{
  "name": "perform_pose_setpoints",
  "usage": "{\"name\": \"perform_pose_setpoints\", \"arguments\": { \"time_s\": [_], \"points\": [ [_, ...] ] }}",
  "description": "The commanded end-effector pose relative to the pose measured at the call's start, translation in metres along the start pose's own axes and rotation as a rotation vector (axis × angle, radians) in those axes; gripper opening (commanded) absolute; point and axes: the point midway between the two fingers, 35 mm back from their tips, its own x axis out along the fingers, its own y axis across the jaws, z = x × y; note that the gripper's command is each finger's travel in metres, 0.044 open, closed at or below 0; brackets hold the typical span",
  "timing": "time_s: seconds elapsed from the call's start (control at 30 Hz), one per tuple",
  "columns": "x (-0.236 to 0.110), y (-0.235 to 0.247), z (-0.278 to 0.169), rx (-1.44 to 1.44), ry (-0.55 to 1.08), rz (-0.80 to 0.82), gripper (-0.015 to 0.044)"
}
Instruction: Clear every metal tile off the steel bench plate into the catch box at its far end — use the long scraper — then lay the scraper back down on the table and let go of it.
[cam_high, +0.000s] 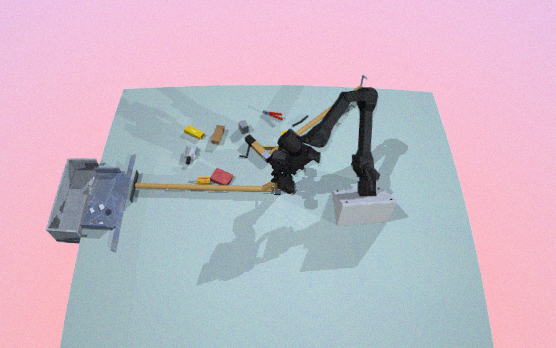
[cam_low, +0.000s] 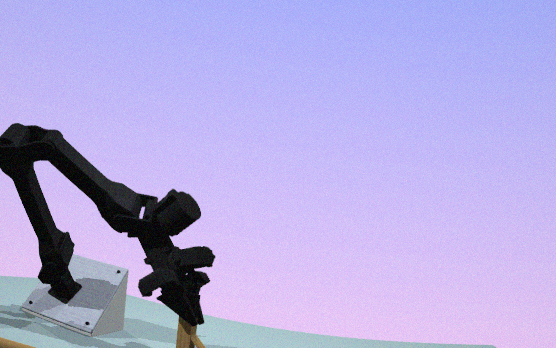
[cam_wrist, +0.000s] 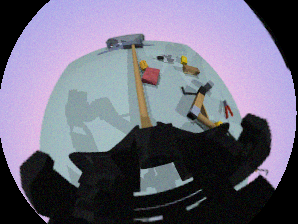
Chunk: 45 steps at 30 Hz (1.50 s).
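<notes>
The long scraper lies on the table, its wooden handle running from my gripper to its dark blade at the near edge of the steel bench plate. Small metal tiles lie on the plate. The grey catch box stands at the plate's far end. My gripper is above the table and shut on the handle's near end, which also shows in the exterior view. The fingertips are hidden in the wrist view.
A red block and a small yellow item lie right beside the handle. A yellow block, a brown block, a grey cube, red pliers and another wooden tool lie behind. The arm's base stands to the right.
</notes>
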Motion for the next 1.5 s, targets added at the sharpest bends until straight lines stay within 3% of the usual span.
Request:
{"name": "perform_pose_setpoints", "arguments": {
  "time_s": [0.0,1.47],
  "points": [
    [0.0,0.0,0.0,0.004,0.0,-0.002,0.0],
    [-0.005,0.048,-0.001,-0.002,0.009,0.011,0.0]
  ]
}}
